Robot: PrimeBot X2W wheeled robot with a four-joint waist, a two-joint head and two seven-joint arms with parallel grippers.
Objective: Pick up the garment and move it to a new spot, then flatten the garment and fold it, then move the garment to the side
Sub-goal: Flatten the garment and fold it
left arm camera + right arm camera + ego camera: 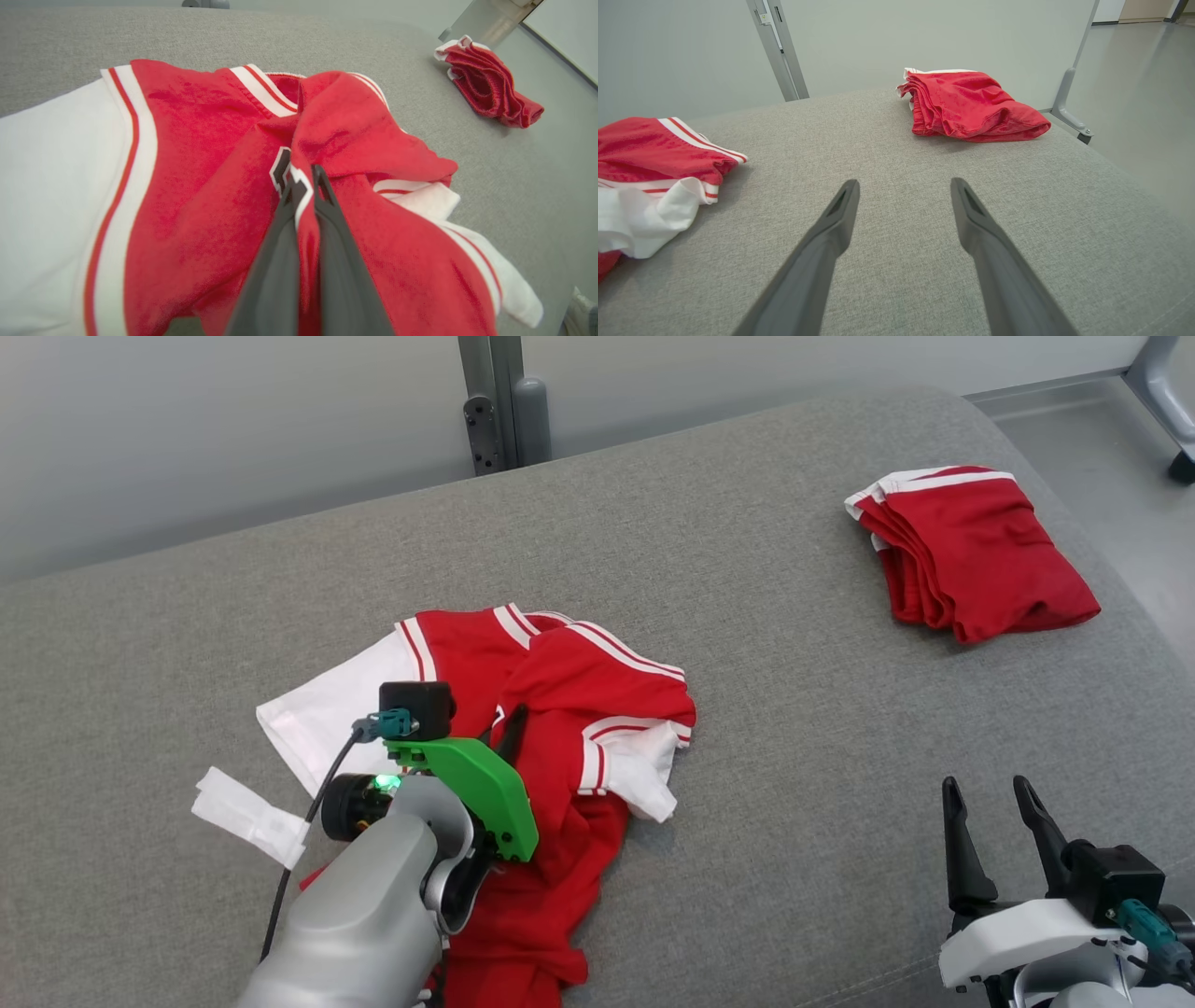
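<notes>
A crumpled red and white jersey (560, 709) lies on the grey cushion (747, 616) left of centre. My left gripper (509, 728) reaches into its middle and is shut on a raised red fold of the jersey (327, 140), which is pinched between the dark fingers (280, 261). My right gripper (990, 803) stands open at the lower right, above bare cushion, with nothing between its fingers (831, 233). The right wrist view catches the jersey's sleeve (649, 205) at its left edge.
A second red garment (971, 551), folded, lies at the cushion's far right corner; it also appears as a folded pile (971, 107) ahead of the right gripper. A white label strip (247, 817) lies left of the left arm. A metal post (504, 401) stands behind the cushion.
</notes>
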